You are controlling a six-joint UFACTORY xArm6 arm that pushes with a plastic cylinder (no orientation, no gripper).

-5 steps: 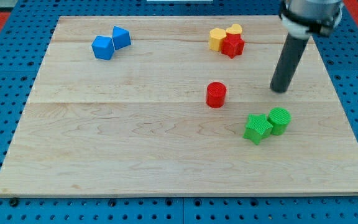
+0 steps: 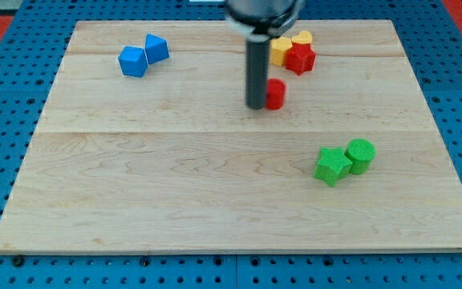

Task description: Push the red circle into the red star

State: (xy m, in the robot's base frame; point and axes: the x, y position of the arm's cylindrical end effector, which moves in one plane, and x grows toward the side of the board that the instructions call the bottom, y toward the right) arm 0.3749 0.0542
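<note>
The red circle (image 2: 276, 94) sits on the wooden board, below and slightly left of the red star (image 2: 300, 58). The star is near the view's top, touching two yellow blocks. My tip (image 2: 256, 106) rests against the red circle's left side, partly hiding it. The rod rises straight up from there to the view's top edge.
A yellow block (image 2: 280, 50) and another yellow block (image 2: 301, 38) touch the red star. Two blue blocks (image 2: 133, 61) (image 2: 156, 48) sit at the top left. A green star (image 2: 331, 165) and green cylinder (image 2: 360, 155) sit at the lower right. The board (image 2: 135, 193) lies on a blue pegboard.
My tip has swept from the right of the red circle to its left side. The red circle has moved up, closer to the red star.
</note>
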